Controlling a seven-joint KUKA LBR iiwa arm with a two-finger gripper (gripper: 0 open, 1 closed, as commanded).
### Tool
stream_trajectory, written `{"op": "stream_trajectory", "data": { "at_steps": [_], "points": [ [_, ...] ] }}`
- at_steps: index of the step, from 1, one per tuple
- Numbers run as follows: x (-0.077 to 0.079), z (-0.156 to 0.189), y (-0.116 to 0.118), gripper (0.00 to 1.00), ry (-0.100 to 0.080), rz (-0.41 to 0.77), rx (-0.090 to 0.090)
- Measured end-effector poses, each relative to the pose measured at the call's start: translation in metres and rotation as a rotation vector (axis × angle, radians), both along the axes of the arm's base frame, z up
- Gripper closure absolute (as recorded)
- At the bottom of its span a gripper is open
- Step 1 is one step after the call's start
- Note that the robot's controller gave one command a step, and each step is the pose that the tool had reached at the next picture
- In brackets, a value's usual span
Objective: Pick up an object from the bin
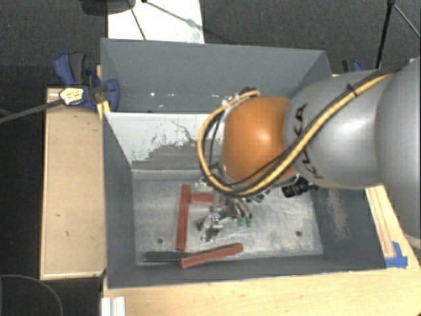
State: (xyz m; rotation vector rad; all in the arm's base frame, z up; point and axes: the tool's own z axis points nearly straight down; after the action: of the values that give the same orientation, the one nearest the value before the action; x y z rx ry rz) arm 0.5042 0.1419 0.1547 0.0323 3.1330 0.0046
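1. Long red-brown bar (181, 220): the likeliest pick, in my judgement, as it is the thing closest to my tool. It lies flat on the bin floor left of centre, its length running from 12 to 6 o'clock. It sits just beside my gripper, at its 9 o'clock. I cannot tell if they touch.
2. Short red-brown bar (201, 198): it meets the 12 o'clock end of item 1 roughly square and points toward 3 o'clock, so the 2 make an L. Its far end passes under my wrist.
3. Gripper (214, 225): low over the floor near the bin's centre, inside the corner of that L. I cannot tell whether it is wide, narrow or holding anything, because my own wrist hardware covers it from above.
4. Slanted red-brown bar (212, 256): at 6 o'clock of my gripper, apart from it, flat near the front wall.
5. Dark green bar (162, 258): at 7 o'clock, its end against item 4, along the foot of the front wall.
6. Orange cover (255, 143): part of my wrist, looped with cables, at 1 o'clock above the tool. My arm comes in from 3 o'clock and bends steeply down, probably for a top-down approach.
7. Bin (289, 239): grey metal with sloped walls, which likely keep loose bars on the flat floor.
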Motion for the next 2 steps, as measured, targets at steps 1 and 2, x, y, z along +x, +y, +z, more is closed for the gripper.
{"op": "stream_trajectory", "data": {
  "at_steps": [1,2],
  "points": [
    [-0.0022,-0.0685,-0.0415,0.0,0.003,-0.019,0.0],
    [0.0014,-0.0783,-0.0497,1.0,0.007,-0.032,0.0]
  ]
}}
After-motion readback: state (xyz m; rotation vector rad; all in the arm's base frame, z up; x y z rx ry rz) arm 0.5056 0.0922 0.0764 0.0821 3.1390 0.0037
